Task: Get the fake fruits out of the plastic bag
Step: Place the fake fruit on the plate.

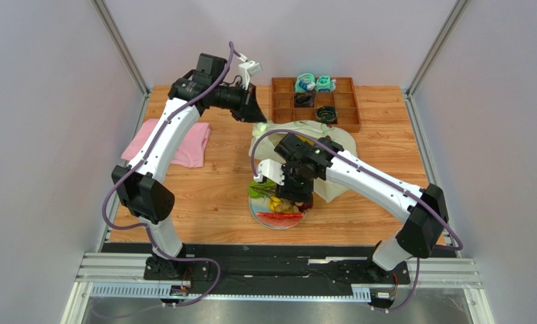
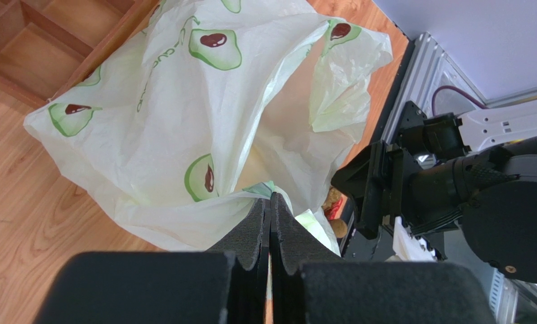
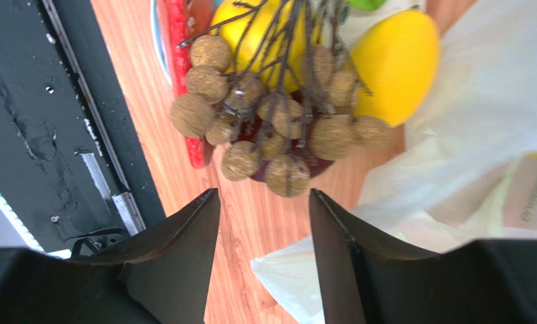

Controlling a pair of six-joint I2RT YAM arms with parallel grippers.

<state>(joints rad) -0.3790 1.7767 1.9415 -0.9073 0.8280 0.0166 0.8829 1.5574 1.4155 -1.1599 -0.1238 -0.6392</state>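
On the wooden bench [image 1: 210,196], our right end effector [image 3: 264,196] hung released just over the longan bunch [image 3: 278,128] among fake fruits [image 3: 393,61] on the plate [image 1: 256,217]. The left end effector [image 2: 271,199] clenched the plastic bag [image 2: 169,115] just beside the plate. A yellow fruit left inside was partly visible.

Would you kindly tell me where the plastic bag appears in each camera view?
Top external: plastic bag at centre, just below the wooden tray.
Left wrist: plastic bag fills the upper left and centre.
Right wrist: plastic bag on the right side.
Shared landmark: the wooden table.
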